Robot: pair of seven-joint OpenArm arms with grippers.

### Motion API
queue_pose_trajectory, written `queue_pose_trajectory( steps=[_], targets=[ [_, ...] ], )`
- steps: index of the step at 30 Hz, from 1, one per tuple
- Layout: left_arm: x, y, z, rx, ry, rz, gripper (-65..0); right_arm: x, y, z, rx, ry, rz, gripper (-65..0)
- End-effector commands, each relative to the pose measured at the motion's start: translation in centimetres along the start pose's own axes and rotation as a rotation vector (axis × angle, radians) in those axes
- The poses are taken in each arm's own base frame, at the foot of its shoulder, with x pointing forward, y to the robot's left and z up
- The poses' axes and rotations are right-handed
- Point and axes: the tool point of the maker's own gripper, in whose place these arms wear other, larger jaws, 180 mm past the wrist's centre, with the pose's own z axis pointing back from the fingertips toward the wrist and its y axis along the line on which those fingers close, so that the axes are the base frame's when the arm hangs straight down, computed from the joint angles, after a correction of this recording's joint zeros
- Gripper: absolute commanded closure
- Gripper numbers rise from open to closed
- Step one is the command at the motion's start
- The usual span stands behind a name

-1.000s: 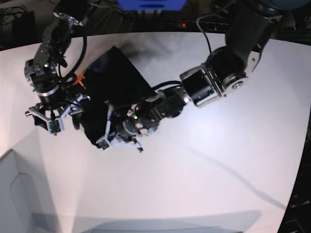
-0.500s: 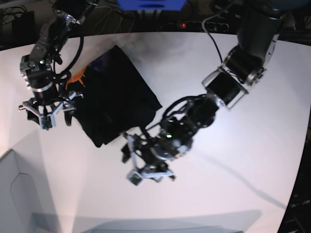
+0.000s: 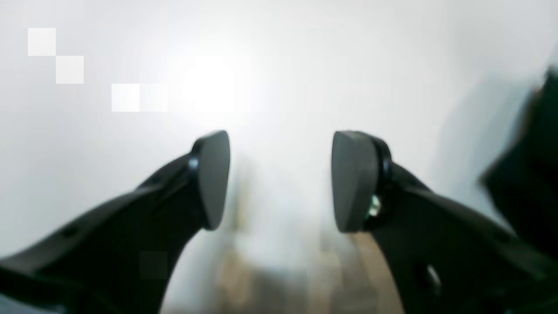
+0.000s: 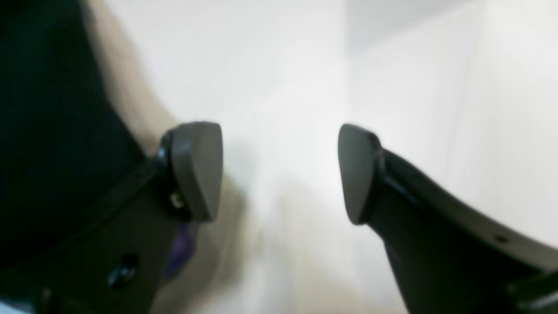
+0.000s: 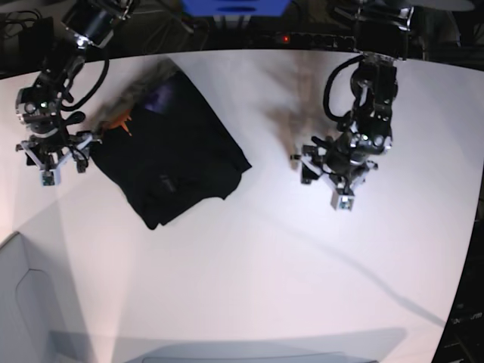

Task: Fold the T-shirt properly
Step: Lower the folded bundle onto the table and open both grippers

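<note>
- The big black cloth T-shirt (image 5: 170,155) lies flat on the white table (image 5: 249,280) in a folded bundle, its long side running slantwise from the orange splash end to the far corner.
- The right gripper (image 5: 51,162) hangs just beside the shirt's orange end — jaws wide apart, holding nothing.
- The left gripper (image 5: 333,178) is well apart from the shirt, past its other side — jaws also apart and empty.
- So the right arm is nearer.

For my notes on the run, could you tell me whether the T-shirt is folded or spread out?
Folded: the T-shirt lies as a compact black bundle on the table, no sleeves spread out, both grippers off it.
</note>
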Motion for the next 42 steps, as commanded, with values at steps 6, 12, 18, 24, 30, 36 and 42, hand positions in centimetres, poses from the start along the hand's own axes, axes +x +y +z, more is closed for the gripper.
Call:
queue_pose_trajectory(
  steps=[6, 12, 18, 24, 30, 36, 42],
  targets=[
    [-2.4, -4.3, -0.2, -0.092, 0.021, 0.079, -33.8, 0.9, 1.8, 0.0, 0.045, -0.038, 0.018, -20.2],
    [-4.5, -8.9, -1.6, -0.179, 0.084, 0.115, -33.8, 0.2, 6.3, 1.6, 0.119, -0.041, 0.074, -9.9],
    [-3.6, -12.8, -3.5, -0.248, 0.113, 0.108, -33.8, -0.5, 9.1, 3.5, 0.164, -0.042, 0.108, -9.7],
    [0.1, -15.1, -5.3, -0.287, 0.09, 0.127, -33.9, -2.0, 9.5, 4.9, 0.167, -0.016, 0.119, -9.6],
    [5.1, -16.5, -5.2, -0.314, -0.037, 0.132, -33.9, -3.4, 8.2, 5.6, 0.13, 0.016, 0.108, -9.9],
    [8.6, -15.0, -2.1, -0.302, -0.179, 0.092, -33.9, -0.8, 4.8, 7.6, -0.003, -0.068, 0.043, -9.4],
    [8.2, -8.8, 2.7, -0.191, -0.294, 0.07, -33.9, -0.6, 9.2, 7.9, 0.151, -0.108, 0.011, 0.0]
  ],
)
